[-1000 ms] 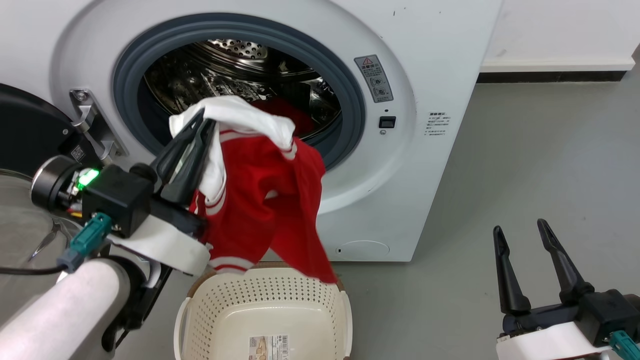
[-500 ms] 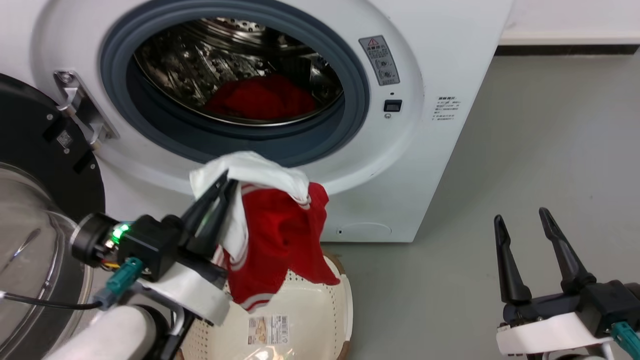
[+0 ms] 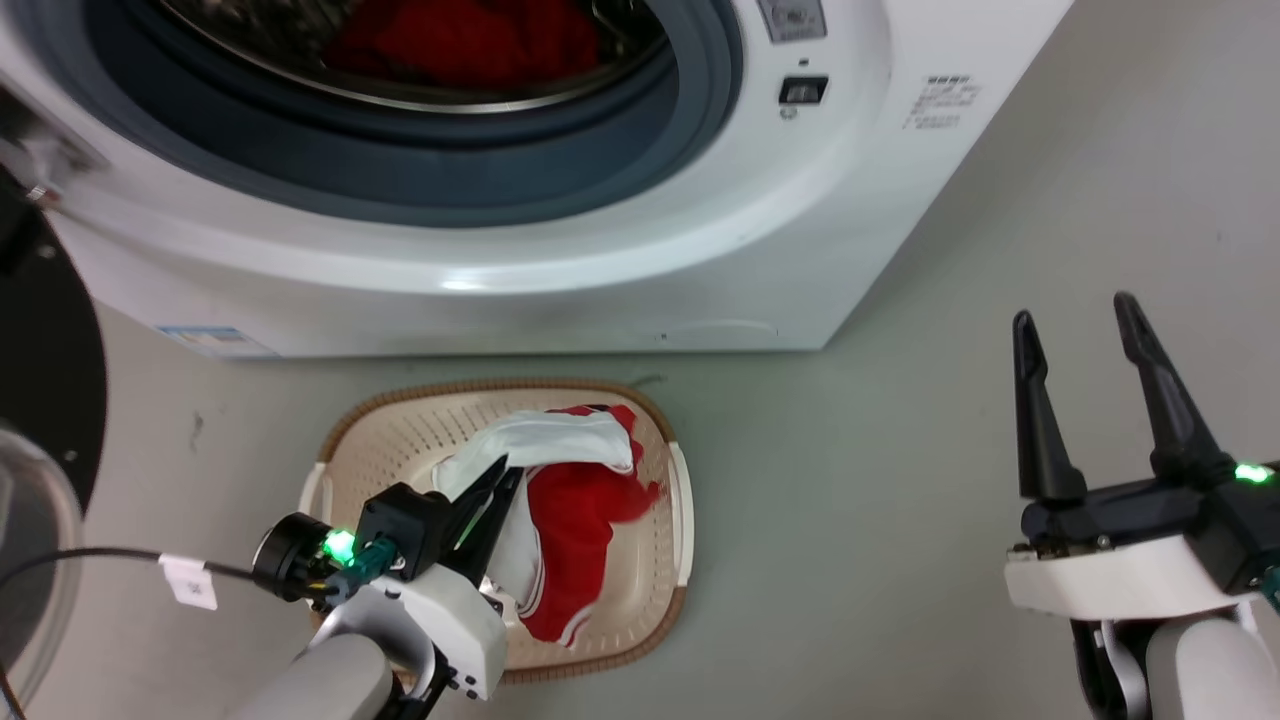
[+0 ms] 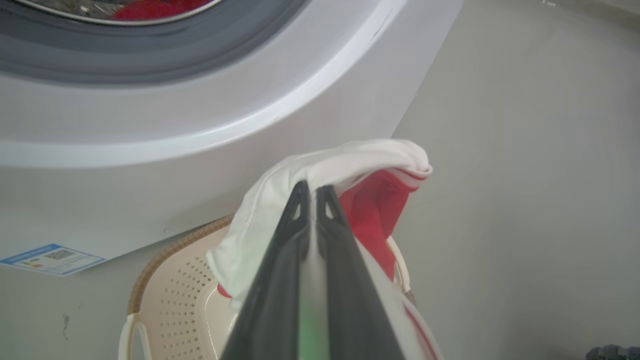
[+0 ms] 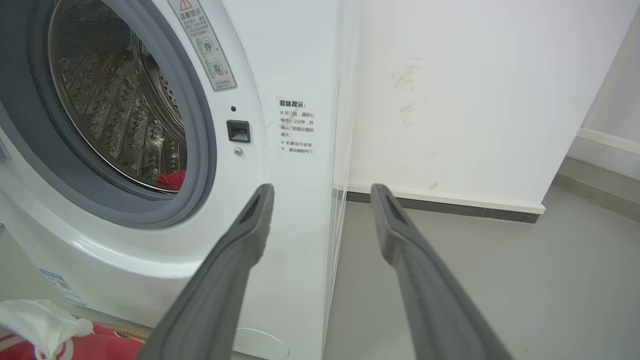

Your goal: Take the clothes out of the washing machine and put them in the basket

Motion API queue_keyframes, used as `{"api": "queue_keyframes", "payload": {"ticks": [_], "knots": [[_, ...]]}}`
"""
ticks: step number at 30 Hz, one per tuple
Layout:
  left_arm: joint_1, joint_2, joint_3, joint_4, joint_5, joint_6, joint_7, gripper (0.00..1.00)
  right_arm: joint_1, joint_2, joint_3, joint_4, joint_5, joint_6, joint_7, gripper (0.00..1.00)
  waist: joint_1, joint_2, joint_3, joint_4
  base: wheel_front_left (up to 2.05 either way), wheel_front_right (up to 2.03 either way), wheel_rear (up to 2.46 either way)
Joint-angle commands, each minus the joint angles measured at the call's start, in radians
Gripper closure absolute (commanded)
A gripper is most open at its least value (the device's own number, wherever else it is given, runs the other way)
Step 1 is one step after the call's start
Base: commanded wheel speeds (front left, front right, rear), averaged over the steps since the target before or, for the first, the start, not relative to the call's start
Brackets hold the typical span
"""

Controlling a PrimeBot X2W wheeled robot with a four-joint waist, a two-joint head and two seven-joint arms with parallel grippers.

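Note:
My left gripper (image 3: pixel 505 472) is shut on the red and white garment (image 3: pixel 565 500), which hangs down into the cream basket (image 3: pixel 680 495) on the floor before the washing machine (image 3: pixel 600 250). In the left wrist view the shut fingers (image 4: pixel 312 192) pinch the white fold of this garment (image 4: pixel 345 167) above the basket (image 4: pixel 170 295). A plain red garment (image 3: pixel 470 40) lies inside the drum; its red (image 4: pixel 150 7) shows at the top of the left wrist view and a small red patch (image 5: pixel 172 179) shows in the right wrist view. My right gripper (image 3: pixel 1078 318) stands open at the right with nothing between its fingers.
The machine's black-framed glass door (image 3: pixel 40 400) hangs open at the far left. Grey floor (image 3: pixel 900 450) stretches to the right of the basket. A white wall with a dark baseboard (image 5: pixel 450 205) stands beside the machine.
The head camera has tilted downward. My left gripper has lowered the red and white garment from in front of the porthole down into the basket. The right gripper stays open.

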Motion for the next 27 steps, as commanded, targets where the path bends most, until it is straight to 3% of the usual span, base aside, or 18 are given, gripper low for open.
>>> {"api": "queue_keyframes", "payload": {"ticks": [1, 16, 27], "knots": [[-0.021, -0.009, 0.002, 0.030, 0.001, -0.009, -0.008, 1.00, -0.023, 0.001, -0.001, -0.005, -0.007, -0.001, -0.002, 0.00, -0.0002, 0.0000, 0.075, -0.016, 0.00, 0.00, 0.00], [-0.294, -0.214, -0.022, 0.692, 0.040, -0.171, -0.047, 1.00, -0.158, 0.001, -0.017, -0.054, 0.019, -0.001, -0.002, 0.00, -0.0002, 0.0000, 0.372, -0.062, 0.00, 0.00, 0.00], [-0.471, -0.284, -0.066, 1.009, 0.073, -0.222, 0.009, 1.00, -0.214, 0.001, -0.020, -0.073, 0.043, -0.001, -0.002, 0.00, -0.0002, 0.0000, 0.489, -0.085, 0.00, 0.00, 0.00]]}}
